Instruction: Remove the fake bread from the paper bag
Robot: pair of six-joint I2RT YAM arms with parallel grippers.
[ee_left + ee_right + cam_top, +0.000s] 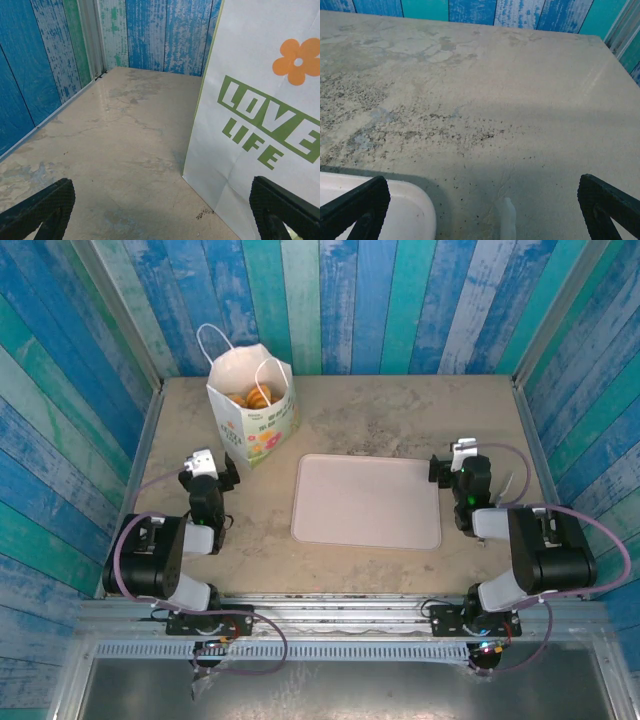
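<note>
Bread (254, 397) in upright paper bag (256, 436); left claw (208, 469) (beside it) and right claw (460, 465) spread.

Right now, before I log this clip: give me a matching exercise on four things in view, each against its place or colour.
Things:
1. paper bag
2. fake bread
3. pink tray
4. wall planks

Place or colour:
A. lying flat on the middle of the table
B. painted blue and teal
C. standing upright at the table's far left
D. down inside an open top, partly showing

Pairs: 1-C, 2-D, 3-A, 4-B
</note>
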